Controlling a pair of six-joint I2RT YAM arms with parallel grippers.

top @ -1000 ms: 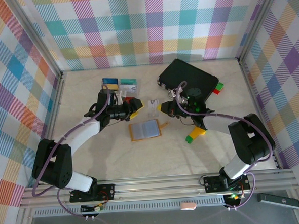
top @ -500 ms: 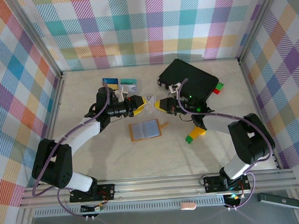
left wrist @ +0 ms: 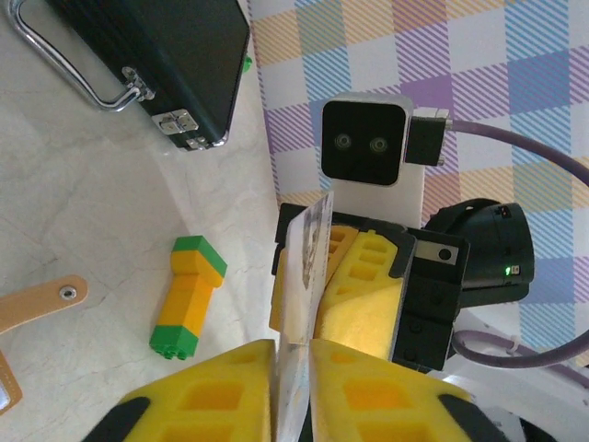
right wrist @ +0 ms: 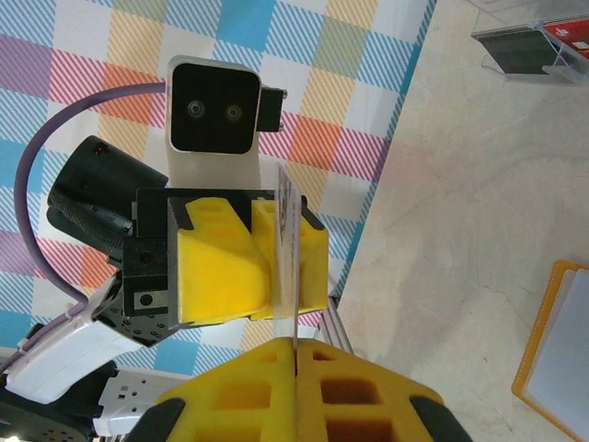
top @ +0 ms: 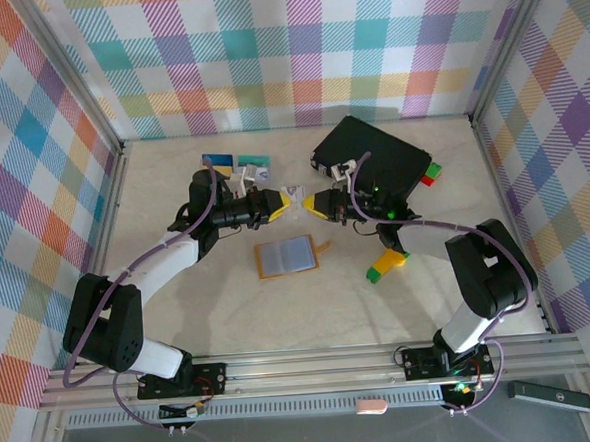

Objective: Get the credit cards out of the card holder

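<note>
Handover: right should let go only once left's pinch looks firm, no twisting | near: card holder (top: 286, 256) open flat on surface (top: 230, 310), orange-tan rim, grey-blue pockets | mid: left end effector (top: 287, 201) closing on and right end effector (top: 314, 204) clamped on one pale credit card (left wrist: 304, 262), edge-on, mid-air | far: blue-yellow card (top: 218, 164), teal card (top: 253, 164) near back wall

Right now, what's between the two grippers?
One card, pinched at one end by the right gripper, the left gripper closing on the other, clearest in the left wrist view.
</note>
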